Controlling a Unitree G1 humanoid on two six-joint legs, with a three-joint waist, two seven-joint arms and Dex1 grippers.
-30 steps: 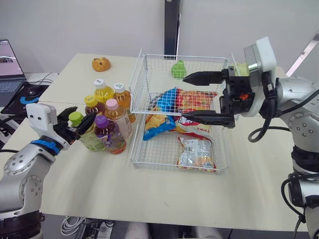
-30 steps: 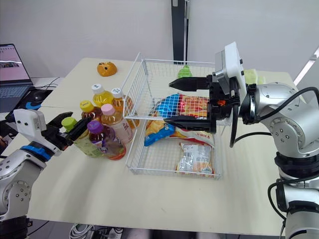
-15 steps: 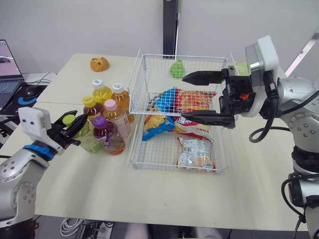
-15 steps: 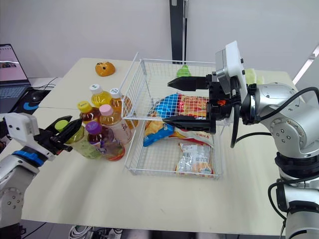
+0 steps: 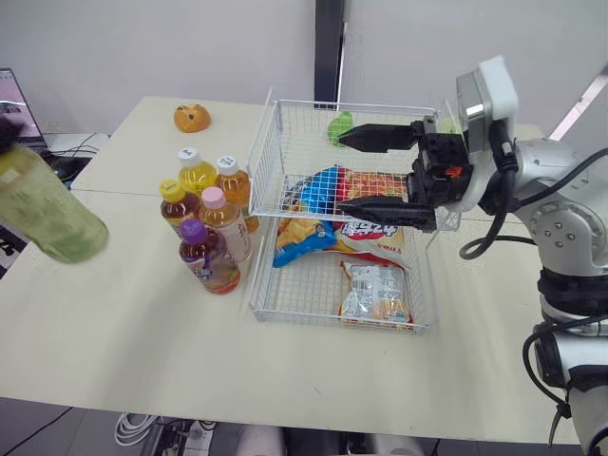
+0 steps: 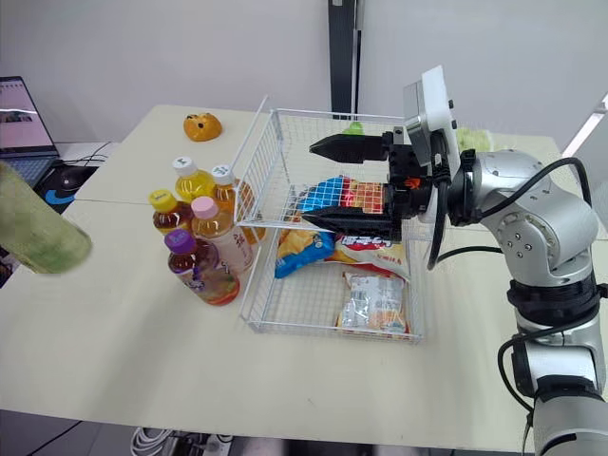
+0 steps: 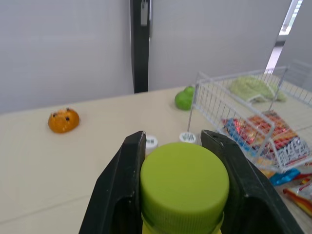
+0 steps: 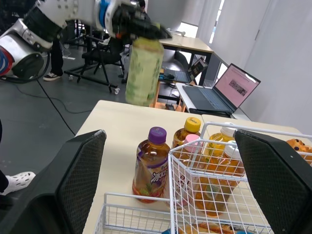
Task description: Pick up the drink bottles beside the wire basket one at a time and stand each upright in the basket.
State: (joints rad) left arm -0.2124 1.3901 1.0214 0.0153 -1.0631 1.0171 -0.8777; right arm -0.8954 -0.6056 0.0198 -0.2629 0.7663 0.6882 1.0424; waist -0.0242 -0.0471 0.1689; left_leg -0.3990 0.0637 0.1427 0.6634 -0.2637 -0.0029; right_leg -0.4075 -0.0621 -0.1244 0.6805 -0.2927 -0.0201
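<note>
At the far left of the table (image 5: 142,361), well apart from the wire basket (image 5: 269,152), we see the green drink bottle (image 5: 46,207) held in the air and tilted. The left end effector (image 7: 173,145) is clenched on its lime-green cap (image 7: 184,190), with one black finger on each side. The right end effector (image 5: 339,171) hangs over the basket with its fingers spread wide, grasping nothing.

We judge four hazards.
- **Slip or swing:** the grip is on the cap alone, so the heavy body may swing or slip out during the carry.
- **Collision with other bottles:** the path to the basket passes over the five bottles standing just beside its left wall, among them the purple-capped bottle (image 5: 204,258) and the pink-capped bottle (image 5: 223,226). A low base could topple them.
- **Catching the rim:** a low base could likewise catch the basket rim.
- **Poor footing:** snack packets (image 5: 375,294) cover part of the basket floor, so a bottle set on them may lean or fall. The spread right end effector also crowds the space above.
</note>
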